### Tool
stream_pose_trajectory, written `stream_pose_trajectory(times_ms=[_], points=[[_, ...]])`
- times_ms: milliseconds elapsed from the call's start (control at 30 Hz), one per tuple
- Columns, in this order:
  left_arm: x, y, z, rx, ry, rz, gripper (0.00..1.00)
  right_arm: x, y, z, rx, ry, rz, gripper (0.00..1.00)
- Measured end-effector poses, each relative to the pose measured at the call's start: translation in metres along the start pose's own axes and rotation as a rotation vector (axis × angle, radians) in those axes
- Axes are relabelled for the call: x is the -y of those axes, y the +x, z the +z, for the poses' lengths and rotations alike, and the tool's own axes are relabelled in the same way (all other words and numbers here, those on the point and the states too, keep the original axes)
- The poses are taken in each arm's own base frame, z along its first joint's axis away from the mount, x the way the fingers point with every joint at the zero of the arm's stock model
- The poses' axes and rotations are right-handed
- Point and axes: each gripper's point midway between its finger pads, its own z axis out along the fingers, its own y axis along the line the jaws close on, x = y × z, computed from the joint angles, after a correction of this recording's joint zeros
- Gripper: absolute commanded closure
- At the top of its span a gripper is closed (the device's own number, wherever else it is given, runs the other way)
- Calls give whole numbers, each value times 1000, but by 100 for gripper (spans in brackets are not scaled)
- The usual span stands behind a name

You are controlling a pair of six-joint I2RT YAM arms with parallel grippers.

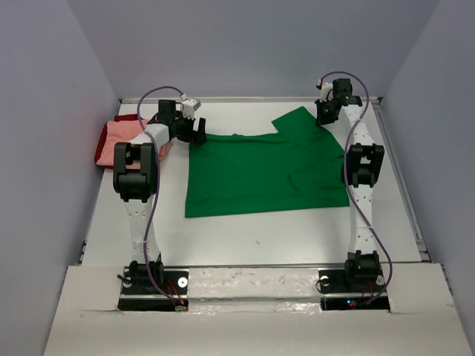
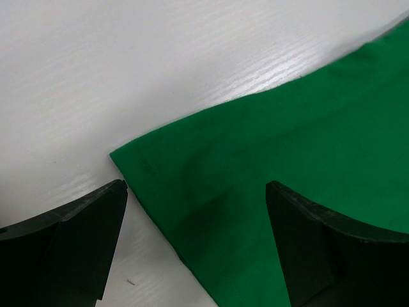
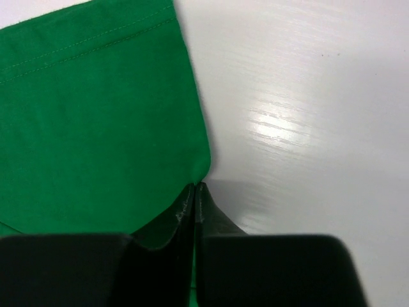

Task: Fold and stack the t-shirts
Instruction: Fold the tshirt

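Folding of the green t-shirt (image 1: 260, 174) starts: right gripper (image 3: 193, 187) pinches its sleeve edge, left gripper (image 2: 196, 188) straddles the opposite corner wide apart and likely closes next

table (image 1: 245, 237): white, faint wood grain is shown (a glossy sheen is caught close up) | walls (image 1: 245, 44): pale grey, set around three sides | rail (image 1: 410, 200): metal, fixed along the right edge
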Motion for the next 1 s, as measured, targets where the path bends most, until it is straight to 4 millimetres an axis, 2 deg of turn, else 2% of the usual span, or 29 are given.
stream_pose_trajectory(times_ms=[533,1000], points=[[5,3,1,-11,14,-1,1,1,-3,1,4,21,-35,100],[-3,-2,-1,-19,-34,-21,1,6,-7,3,7,88,-75,100]])
